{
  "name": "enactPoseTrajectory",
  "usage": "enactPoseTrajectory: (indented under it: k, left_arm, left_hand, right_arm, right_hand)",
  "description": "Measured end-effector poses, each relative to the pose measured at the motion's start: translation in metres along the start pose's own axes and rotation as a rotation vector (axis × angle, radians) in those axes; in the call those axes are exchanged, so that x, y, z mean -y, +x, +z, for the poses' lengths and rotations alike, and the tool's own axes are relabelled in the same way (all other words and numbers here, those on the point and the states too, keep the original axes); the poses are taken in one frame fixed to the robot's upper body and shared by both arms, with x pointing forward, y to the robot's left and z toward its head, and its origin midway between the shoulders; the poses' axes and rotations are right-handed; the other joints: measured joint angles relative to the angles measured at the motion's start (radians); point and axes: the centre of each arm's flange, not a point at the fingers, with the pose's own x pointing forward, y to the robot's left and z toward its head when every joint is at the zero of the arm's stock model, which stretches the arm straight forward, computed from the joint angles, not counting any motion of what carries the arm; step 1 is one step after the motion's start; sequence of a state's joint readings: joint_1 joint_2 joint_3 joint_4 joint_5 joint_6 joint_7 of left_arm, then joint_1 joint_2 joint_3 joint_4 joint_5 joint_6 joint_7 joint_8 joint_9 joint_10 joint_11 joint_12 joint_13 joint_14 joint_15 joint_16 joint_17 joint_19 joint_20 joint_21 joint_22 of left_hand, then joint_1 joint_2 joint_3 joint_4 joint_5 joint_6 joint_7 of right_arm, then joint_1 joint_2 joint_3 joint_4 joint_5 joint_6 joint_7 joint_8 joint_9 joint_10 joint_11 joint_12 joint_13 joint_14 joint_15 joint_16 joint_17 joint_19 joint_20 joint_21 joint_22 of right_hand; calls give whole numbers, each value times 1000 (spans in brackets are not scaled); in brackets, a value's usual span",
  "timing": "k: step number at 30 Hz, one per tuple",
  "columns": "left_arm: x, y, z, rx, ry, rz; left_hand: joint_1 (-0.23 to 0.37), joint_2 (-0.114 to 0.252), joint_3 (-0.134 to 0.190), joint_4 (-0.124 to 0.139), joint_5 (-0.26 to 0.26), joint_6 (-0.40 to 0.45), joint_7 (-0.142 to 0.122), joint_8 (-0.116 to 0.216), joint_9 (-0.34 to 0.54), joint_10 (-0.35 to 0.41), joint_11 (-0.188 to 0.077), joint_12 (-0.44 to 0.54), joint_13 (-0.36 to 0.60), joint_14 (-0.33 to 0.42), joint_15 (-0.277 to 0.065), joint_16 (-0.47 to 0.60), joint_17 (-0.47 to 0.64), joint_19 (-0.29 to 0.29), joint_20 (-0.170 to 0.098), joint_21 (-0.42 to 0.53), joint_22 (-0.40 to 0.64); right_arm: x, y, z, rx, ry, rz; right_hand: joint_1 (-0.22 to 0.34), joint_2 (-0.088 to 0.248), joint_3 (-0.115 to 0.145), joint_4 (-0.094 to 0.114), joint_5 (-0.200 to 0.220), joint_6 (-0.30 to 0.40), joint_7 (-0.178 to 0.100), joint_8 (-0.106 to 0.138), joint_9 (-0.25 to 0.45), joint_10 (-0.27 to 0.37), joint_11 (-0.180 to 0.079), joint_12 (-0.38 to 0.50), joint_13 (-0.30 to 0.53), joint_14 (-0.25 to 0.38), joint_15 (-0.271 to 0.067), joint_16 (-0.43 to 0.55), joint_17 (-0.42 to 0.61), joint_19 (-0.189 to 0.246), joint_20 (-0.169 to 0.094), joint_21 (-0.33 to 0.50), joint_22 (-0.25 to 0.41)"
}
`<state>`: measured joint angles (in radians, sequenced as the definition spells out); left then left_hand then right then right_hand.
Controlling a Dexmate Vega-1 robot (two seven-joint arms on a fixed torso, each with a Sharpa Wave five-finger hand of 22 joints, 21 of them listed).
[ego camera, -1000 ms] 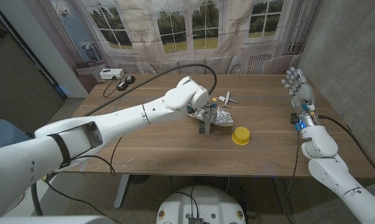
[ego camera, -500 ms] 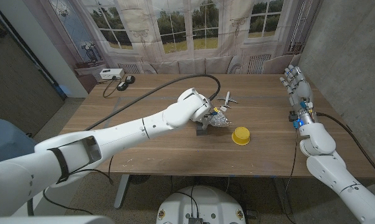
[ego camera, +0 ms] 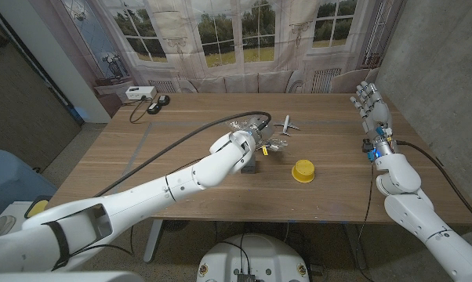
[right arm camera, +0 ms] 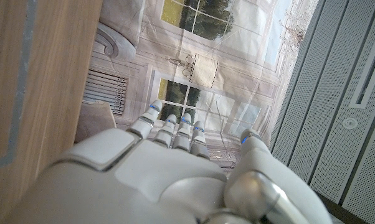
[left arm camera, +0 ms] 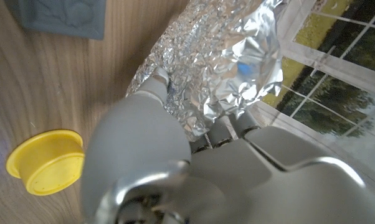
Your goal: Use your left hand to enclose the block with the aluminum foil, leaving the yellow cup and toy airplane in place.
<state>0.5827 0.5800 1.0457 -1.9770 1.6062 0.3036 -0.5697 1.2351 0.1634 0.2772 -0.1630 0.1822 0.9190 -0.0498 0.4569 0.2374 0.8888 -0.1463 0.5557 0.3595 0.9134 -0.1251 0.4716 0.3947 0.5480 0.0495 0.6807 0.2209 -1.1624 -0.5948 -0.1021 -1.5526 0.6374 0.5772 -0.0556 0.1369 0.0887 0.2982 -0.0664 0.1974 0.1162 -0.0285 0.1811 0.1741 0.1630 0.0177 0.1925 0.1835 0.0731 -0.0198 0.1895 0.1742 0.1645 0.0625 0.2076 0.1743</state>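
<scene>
My left hand (ego camera: pixel 254 139) reaches over the middle of the table and grips a crumpled sheet of aluminum foil (ego camera: pixel 273 144), lifted a little off the wood. In the left wrist view the foil (left arm camera: pixel 220 65) hangs from my fingers (left arm camera: pixel 155 93), apart from the grey block (left arm camera: pixel 63 15) on the table. The block (ego camera: pixel 251 166) lies just under and in front of that hand. The yellow cup (ego camera: pixel 303 170) (left arm camera: pixel 45 163) stands to the right of it. A white toy airplane (ego camera: pixel 287 124) sits behind the foil. My right hand (ego camera: pixel 372 106) (right arm camera: pixel 175 174) is raised at the table's right edge, fingers apart, holding nothing.
A white box (ego camera: pixel 139 92) and small black items (ego camera: pixel 156 104) lie at the far left corner. A black cable (ego camera: pixel 181 135) runs along my left arm over the table. A grey wall (ego camera: pixel 440 70) stands close on the right.
My left arm has swung lower and its hand has closed on the foil and raised it beside the block. The right hand drifted slightly. Cup and airplane have stayed put.
</scene>
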Motion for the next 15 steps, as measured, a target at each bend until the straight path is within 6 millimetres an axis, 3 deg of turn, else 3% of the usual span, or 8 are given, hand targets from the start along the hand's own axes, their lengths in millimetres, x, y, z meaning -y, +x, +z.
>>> enactPoseTrajectory:
  k: [2,6,15]
  left_arm:
    - [4,-3,0,-4,-15,-8]
    - [-10,-9,-1,-22,0,101]
    - [-30,-24,-2,-19,-38,108]
  left_hand:
    - [0,0,2,2,0,0,0,0,0,0,0,4,0,0,0,0,6,0,0,4,0]
    - [5,-5,4,4,0,7,0,0,0,0,0,5,0,0,0,0,15,-5,-5,11,0]
    - [5,-5,8,8,-2,7,-1,0,0,0,0,5,0,16,-5,0,21,-5,-5,23,0]
  right_arm:
    - [0,0,0,1,1,0]
    - [0,0,1,3,2,1]
    - [0,2,2,9,4,4]
  right_hand:
    - [0,0,3,-3,0,0,0,0,0,0,0,0,0,0,0,0,0,0,0,0,0]
    - [0,0,4,-4,0,0,0,0,0,0,0,0,0,0,0,0,0,0,0,0,0]
    - [0,0,4,-4,0,0,0,0,0,0,0,0,0,0,0,0,0,0,0,0,0]
